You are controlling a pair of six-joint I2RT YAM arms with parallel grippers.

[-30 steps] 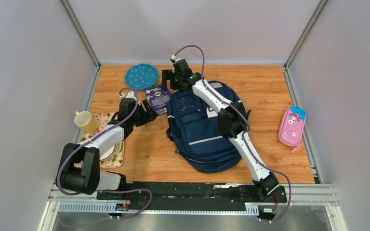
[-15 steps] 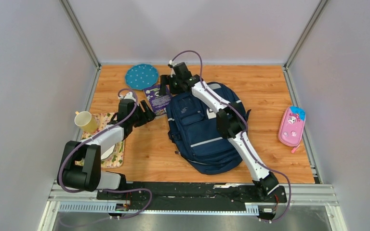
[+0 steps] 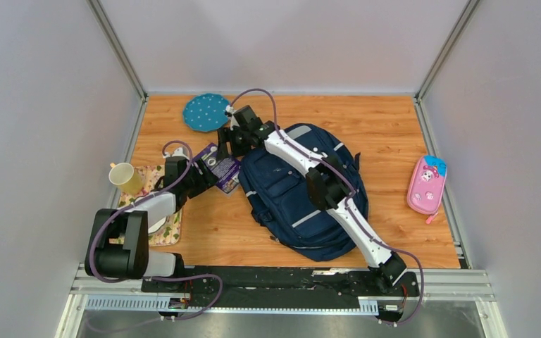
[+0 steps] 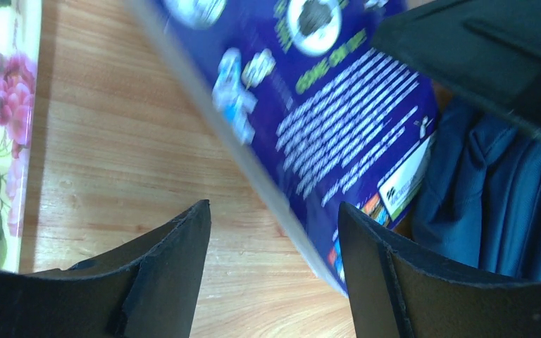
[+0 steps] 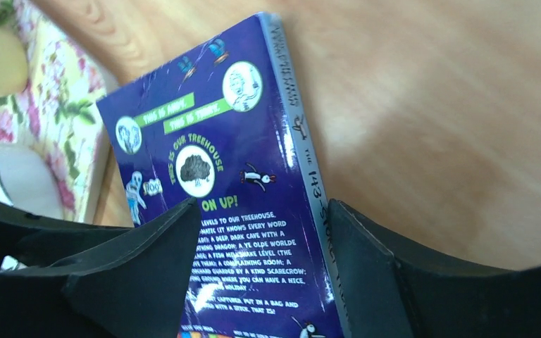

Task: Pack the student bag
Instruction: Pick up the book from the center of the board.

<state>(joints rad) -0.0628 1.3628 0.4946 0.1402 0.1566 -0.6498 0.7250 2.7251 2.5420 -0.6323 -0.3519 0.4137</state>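
By my reading, packing is at its very start. From the left, the yellow cup [image 3: 124,177] sits on the floral mat [image 3: 162,224]. The purple book [image 3: 224,169] lies tilted just left of the student bag [image 3: 292,201], and the pink pencil case [image 3: 426,184] lies well apart near the right edge. The student bag lies front-up mid-table, partly under my right arm. I see nothing inside it and cannot tell whether its mouth is open, so the book, and likely the case, are not yet packed.

My left gripper [image 4: 273,211] has its fingers apart, with the book's edge running between them unclamped. My right gripper [image 5: 262,203] spreads wide over the book's far end. I cannot tell whether it pinches the book.
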